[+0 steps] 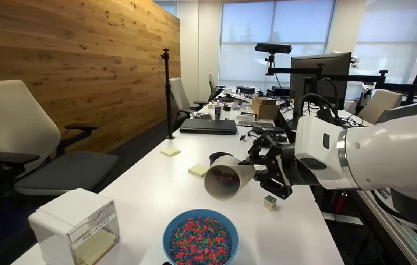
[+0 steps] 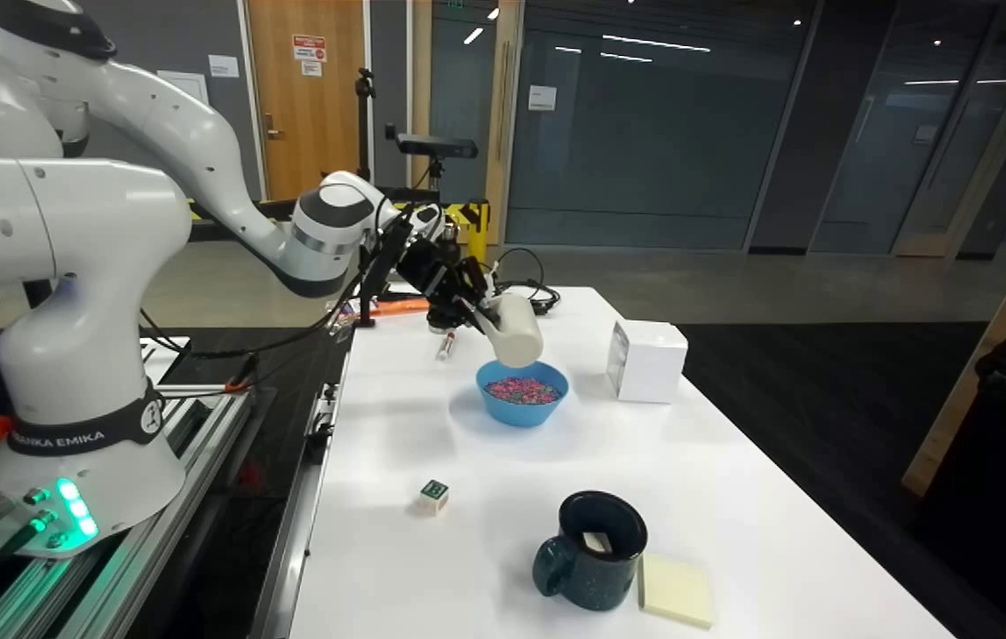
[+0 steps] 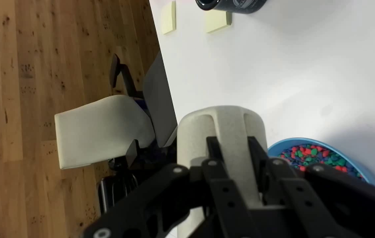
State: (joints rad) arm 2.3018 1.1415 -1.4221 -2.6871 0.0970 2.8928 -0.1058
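Note:
My gripper (image 3: pixel 232 145) is shut on the handle (image 3: pixel 237 158) of a cream cup (image 3: pixel 192 138), one finger on either side of it. In both exterior views the cup (image 1: pixel 247 175) (image 2: pixel 517 335) hangs tilted in the air, clear of the table. Its mouth faces the camera in an exterior view, and coloured bits (image 1: pixel 226 177) show inside. Near it on the table stands a blue bowl (image 1: pixel 201 212) (image 2: pixel 520 414) full of red, green and blue bits (image 1: pixel 201 239). The bowl (image 3: pixel 301 140) shows right of the cup in the wrist view, partly behind the fingers.
A lettered cube (image 1: pixel 270 202) (image 2: pixel 433 497) lies on the table. A dark mug (image 2: pixel 587 577) stands beside a yellow note pad (image 2: pixel 678 590); another pad (image 1: pixel 170 151) lies farther off. A white note dispenser (image 1: pixel 72 217) (image 2: pixel 647 359) stands near the bowl. A laptop (image 1: pixel 208 126) lies farther along.

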